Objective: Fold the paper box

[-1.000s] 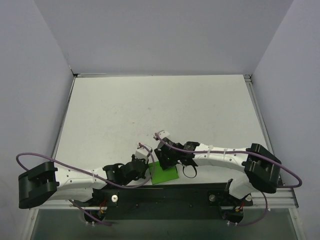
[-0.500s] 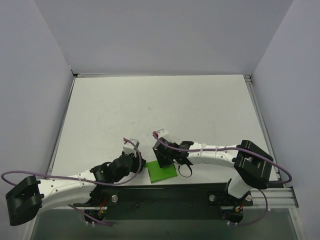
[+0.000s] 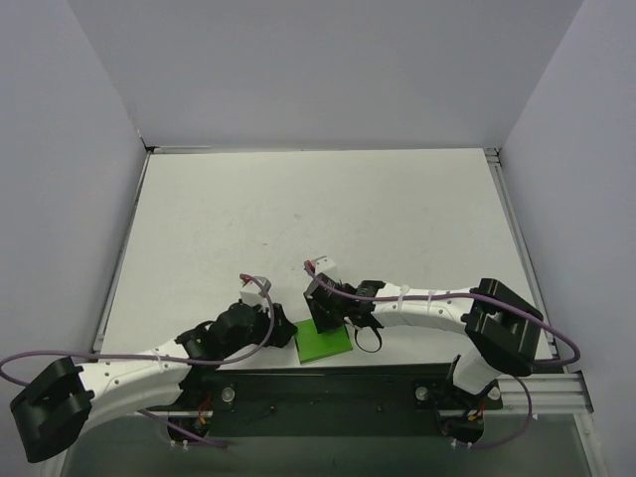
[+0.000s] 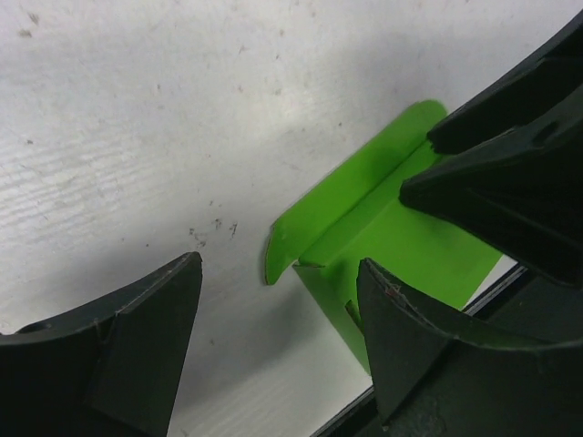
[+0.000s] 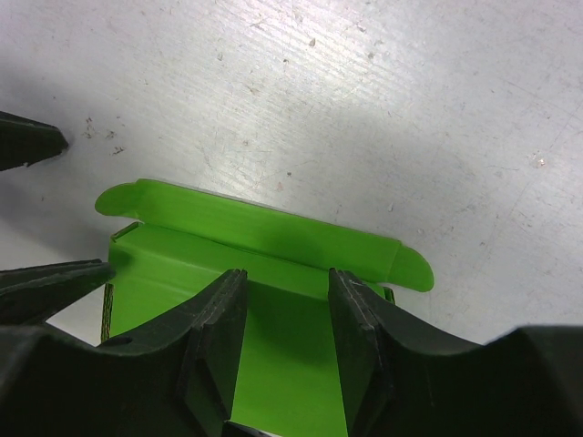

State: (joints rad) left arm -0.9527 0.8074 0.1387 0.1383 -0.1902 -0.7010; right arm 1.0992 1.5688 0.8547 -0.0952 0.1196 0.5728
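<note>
The paper box [image 3: 323, 343] is bright green and lies partly flattened at the table's near edge, between both arms. In the right wrist view its long flap [image 5: 264, 228] with rounded end tabs lies spread on the table. My right gripper [image 5: 287, 278] stands over the top panel, jaws a little apart with only green card showing in the gap. It is over the box's far side in the top view [image 3: 326, 316]. My left gripper [image 4: 281, 266] is open just left of the box [image 4: 401, 237], and its right finger [image 4: 419, 337] is close to the box's corner.
The white table [image 3: 318, 209] is walled at the left, back and right. A black rail [image 3: 328, 383] carrying the arm bases runs directly in front of the box. My right gripper's dark fingers [image 4: 510, 173] fill the upper right of the left wrist view.
My left gripper has opened from shut and drawn back left, off the box. The right arm shifted slightly left and the box is still at a slight angle to the rail.
</note>
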